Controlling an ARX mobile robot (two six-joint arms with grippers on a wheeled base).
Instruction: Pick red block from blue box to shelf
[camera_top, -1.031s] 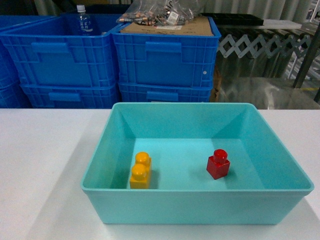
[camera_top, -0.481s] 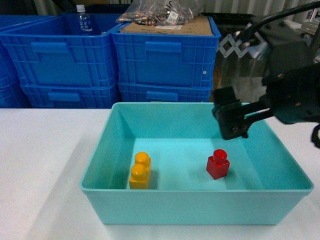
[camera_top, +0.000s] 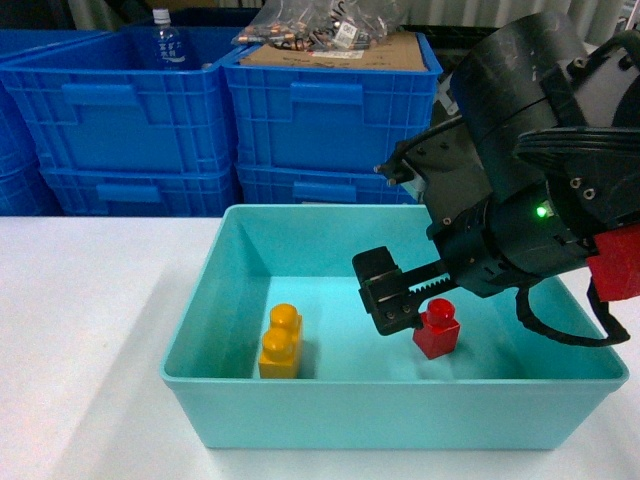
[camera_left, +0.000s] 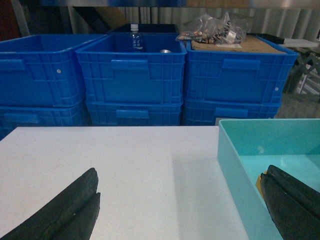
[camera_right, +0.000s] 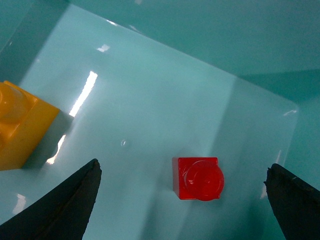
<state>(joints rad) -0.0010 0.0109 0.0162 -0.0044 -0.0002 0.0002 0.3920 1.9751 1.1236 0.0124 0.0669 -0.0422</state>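
Observation:
The red block (camera_top: 437, 330) stands stud-up on the floor of the blue box (camera_top: 390, 415), right of centre. My right gripper (camera_top: 415, 300) hangs open inside the box just above it. In the right wrist view the red block (camera_right: 198, 178) lies between the two dark fingertips of the right gripper (camera_right: 183, 170), apart from both. My left gripper (camera_left: 180, 175) is open over the white table, its right finger short of the box's left rim (camera_left: 227, 150). It is out of the head view. The shelf is out of view.
A yellow two-stud brick (camera_top: 281, 340) sits at the box's left side. Stacked dark blue crates (camera_top: 330, 120) stand behind the box, with a bottle (camera_top: 168, 40) and a bag of small parts (camera_top: 320, 25) on top. The box rests on a white table (camera_top: 80, 300).
The right arm came in from the right, moved left and dropped into the box, ending over the red block. Both bricks stayed where they were.

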